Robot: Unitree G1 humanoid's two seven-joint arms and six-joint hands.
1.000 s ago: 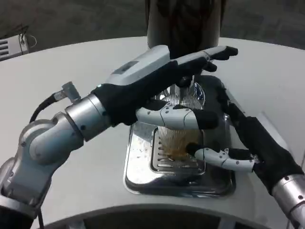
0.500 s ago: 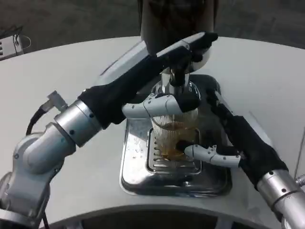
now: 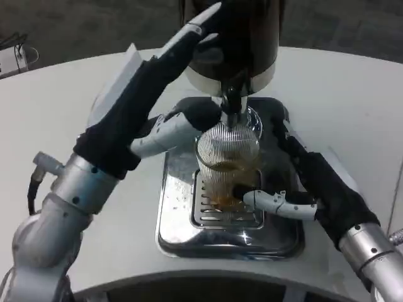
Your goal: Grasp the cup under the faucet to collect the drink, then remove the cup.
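Prob. robot lab; bare white table [image 3: 352,100], drink dispenser [image 3: 233,38], grey carpet.

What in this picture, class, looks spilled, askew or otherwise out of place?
Small dark drops speckle the left side of the drip tray, beside the grate, like splashed drink. The cup stands upright under the faucet, partly filled.
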